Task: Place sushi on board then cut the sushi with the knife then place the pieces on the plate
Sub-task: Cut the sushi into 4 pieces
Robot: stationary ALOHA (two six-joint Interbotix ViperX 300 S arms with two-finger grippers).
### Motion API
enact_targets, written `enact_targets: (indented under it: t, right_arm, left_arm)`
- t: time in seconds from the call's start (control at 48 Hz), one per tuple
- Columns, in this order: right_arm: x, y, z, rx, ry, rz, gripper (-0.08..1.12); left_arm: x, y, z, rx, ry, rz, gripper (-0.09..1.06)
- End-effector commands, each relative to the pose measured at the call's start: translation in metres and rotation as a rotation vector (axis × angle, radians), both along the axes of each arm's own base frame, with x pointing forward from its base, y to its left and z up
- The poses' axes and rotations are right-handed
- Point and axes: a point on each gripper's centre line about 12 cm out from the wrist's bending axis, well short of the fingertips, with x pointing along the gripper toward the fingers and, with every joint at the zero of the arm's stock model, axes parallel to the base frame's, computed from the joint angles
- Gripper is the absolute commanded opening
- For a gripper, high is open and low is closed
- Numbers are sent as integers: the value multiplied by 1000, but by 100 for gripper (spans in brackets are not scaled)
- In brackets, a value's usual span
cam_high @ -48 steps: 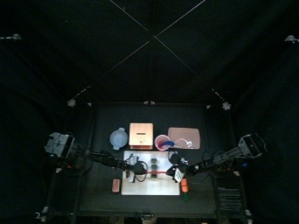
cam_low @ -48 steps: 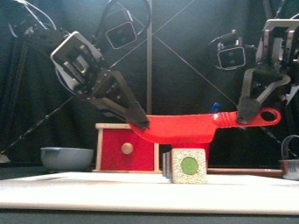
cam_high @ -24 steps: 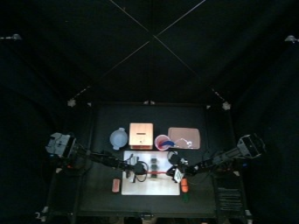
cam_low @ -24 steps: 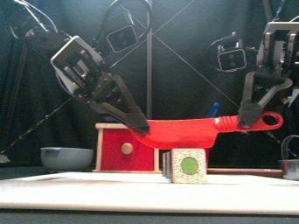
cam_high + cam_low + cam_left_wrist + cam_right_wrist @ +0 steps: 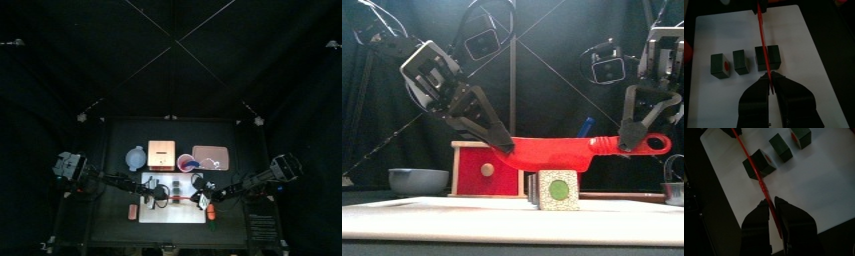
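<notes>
1. Starting at the surface's front edge, the white board [image 5: 422, 212] lies flat, and the sushi stands near its middle. There is a thick block [image 5: 775, 56], with a first slice [image 5: 740, 62] and a second slice [image 5: 719, 66] in a row just beside it, narrow gaps between them.
2. The red knife [image 5: 563, 150] hangs level over the thick block, its blade running across it. Whether the edge touches the top I cannot tell.
3. The left claw [image 5: 505, 146] is clenched on the blade's tip. The right claw [image 5: 628, 135] is clenched on the handle near its ring end, so the knife is carried at both ends.
4. The sushi looks like light, rigid toy blocks that part at a joint rather than slice. A straight downward press should split the block, while a slanted one may tip it or skid it along the smooth board. The blade is thin, stiff plastic, and the pinch at the tip is the hold more likely to slip.
5. Each cut piece is best taken across its flat dark sides, low down and squarely, since it is small and easily toppled.
6. Toward the surface's back edge stand the wooden box [image 5: 486, 168], the blue-grey bowl [image 5: 418, 180], the red cup [image 5: 185, 163] and the pink plate [image 5: 210, 157], which has no sushi on it.
</notes>
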Motion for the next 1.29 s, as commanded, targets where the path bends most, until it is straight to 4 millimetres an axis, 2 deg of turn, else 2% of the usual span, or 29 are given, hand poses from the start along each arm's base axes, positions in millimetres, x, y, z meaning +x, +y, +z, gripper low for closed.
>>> enact_targets:
  t: [0.021,0.292,0.896,1.146,1.292]
  right_arm:
    - [-1,-7,-2,3,12,-52,31]
    - [-2,-7,-2,-1,15,-52,31]
    - [2,-11,-15,-18,53,-64,31]
    - [3,-8,-14,-9,49,-59,31]
    - [5,-4,-12,7,44,-62,31]
  left_arm:
    - [-3,-18,2,-2,-3,-45,48]
    - [-2,-17,1,-1,-3,-43,48]
    - [-2,-15,-18,13,52,-38,48]
    - [-3,-15,-18,14,68,-37,48]
    - [-4,-21,-15,6,63,-48,48]
